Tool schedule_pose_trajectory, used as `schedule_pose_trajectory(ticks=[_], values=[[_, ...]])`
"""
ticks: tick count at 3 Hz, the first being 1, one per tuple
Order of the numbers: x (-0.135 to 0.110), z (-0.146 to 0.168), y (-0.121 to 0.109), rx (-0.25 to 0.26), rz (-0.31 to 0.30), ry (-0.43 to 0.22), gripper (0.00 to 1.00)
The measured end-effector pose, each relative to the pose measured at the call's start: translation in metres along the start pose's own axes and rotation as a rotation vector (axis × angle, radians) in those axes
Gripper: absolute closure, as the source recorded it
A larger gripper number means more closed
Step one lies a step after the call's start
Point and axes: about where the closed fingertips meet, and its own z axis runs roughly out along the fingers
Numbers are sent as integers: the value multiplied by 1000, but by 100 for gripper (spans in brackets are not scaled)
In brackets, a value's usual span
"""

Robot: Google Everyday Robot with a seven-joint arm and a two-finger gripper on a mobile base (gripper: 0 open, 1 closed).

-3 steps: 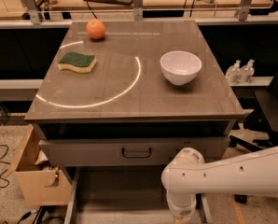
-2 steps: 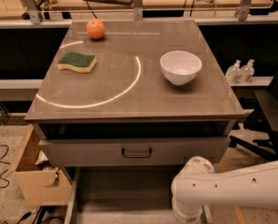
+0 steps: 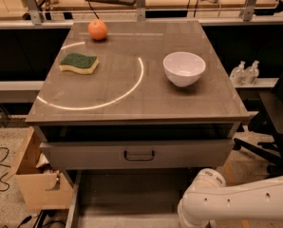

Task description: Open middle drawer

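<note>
The middle drawer point(image 3: 84, 155) is a wide grey metal front under the tabletop, with a small dark loop handle point(image 3: 139, 154) at its centre. A dark strip of interior shows above the front. My white arm point(image 3: 227, 203) crosses the bottom right corner, below and to the right of the handle and not touching the drawer. My gripper is out of view past the bottom edge of the picture.
On the tabletop point(image 3: 132, 103) lie an orange point(image 3: 98, 30), a green and yellow sponge point(image 3: 79, 63) and a white bowl point(image 3: 184, 68). A lower drawer point(image 3: 127, 198) stands pulled out beneath. A cardboard box point(image 3: 32, 179) sits at the left, a black chair point(image 3: 274, 122) at the right.
My arm has moved to the right and lower, away from the drawer handle. The drawer and the things on the table have not moved.
</note>
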Motion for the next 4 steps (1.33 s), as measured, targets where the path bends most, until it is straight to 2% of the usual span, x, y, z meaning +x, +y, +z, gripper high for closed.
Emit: schedule_pose_trajectory(ticks=[1, 2, 4], values=[[0, 10, 8, -23, 8, -7, 100], [-1, 5, 8, -24, 8, -7, 100], [-3, 11, 48, -173, 11, 43, 100]])
